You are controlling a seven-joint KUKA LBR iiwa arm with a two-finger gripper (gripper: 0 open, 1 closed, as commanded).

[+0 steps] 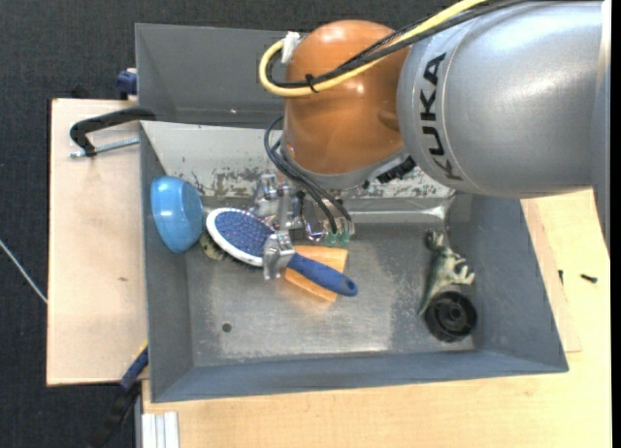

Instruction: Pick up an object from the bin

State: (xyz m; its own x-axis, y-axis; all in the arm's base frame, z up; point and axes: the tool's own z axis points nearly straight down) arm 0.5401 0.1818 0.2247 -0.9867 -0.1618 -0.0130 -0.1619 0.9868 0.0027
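Bin: grey metal bin with sloping walls; its few things lie scattered on the floor, not heaped.
Left side: a blue bowl-like cup lies tipped against the left wall, just beside the brush head.
Right side: a dark object with a black round wheel-like end rests near the right wall, well apart from the pincer.
Under the brush: an orange wedge-shaped piece lies beneath and beside the blue handle, touching it.
Nearest thing: a brush with an oval white-rimmed blue head and a blue handle lies left of the middle of the floor, with its head toward the cup and its handle running toward the front right.
In the way: the cup sits close on the head side and the orange piece is tucked under the handle; the rest of the floor around them is bare.
Pincer: the pincer is low in the bin, right over the brush where head meets handle. How far open it is cannot be told, nor whether it grips the brush.
Arm pose: the silver arm comes in from the right, high over the back wall. Its orange wrist cover points down into the bin, and a yellow cable loops across it.
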